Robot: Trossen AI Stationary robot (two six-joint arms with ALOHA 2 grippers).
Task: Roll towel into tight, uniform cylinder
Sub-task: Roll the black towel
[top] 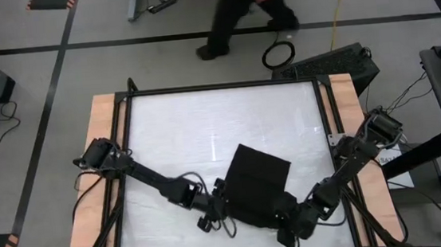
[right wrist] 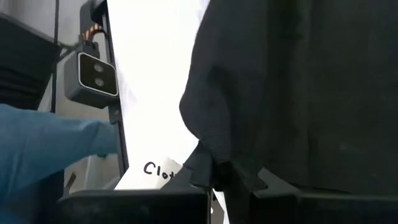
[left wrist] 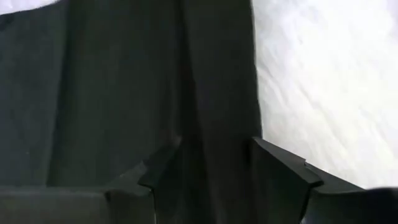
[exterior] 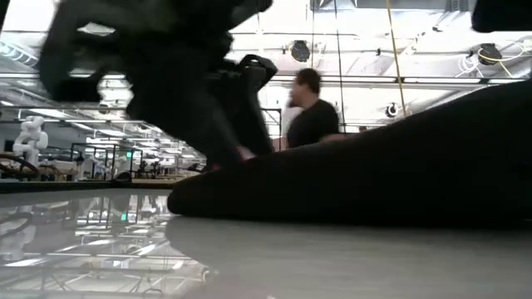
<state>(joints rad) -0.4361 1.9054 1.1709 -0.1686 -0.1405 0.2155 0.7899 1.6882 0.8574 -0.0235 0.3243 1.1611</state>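
Towel (top: pixel 256 186) lies partly bunched on the table's (top: pixel 173 128) near half, turned slightly between our arms. Our left gripper (left wrist: pixel 214 171) straddles a fold with fingers apart; our right gripper (right wrist: pixel 227 177) pinches its edge, closed.

Both arms reach inward, lower centre of high view. Left gripper (left wrist: pixel 214 171) fingers spread. Right gripper (right wrist: pixel 231 176) closed, apparently pinching towel (top: pixel 256 186) edge.

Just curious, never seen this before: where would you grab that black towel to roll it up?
Probably the towel's near edge, coming in from the robot's side. It's bunched and partly lifted there, so an edge or corner can be pinched. The right gripper already pinches a bunched corner; the left gripper straddles a fold, jaws open.
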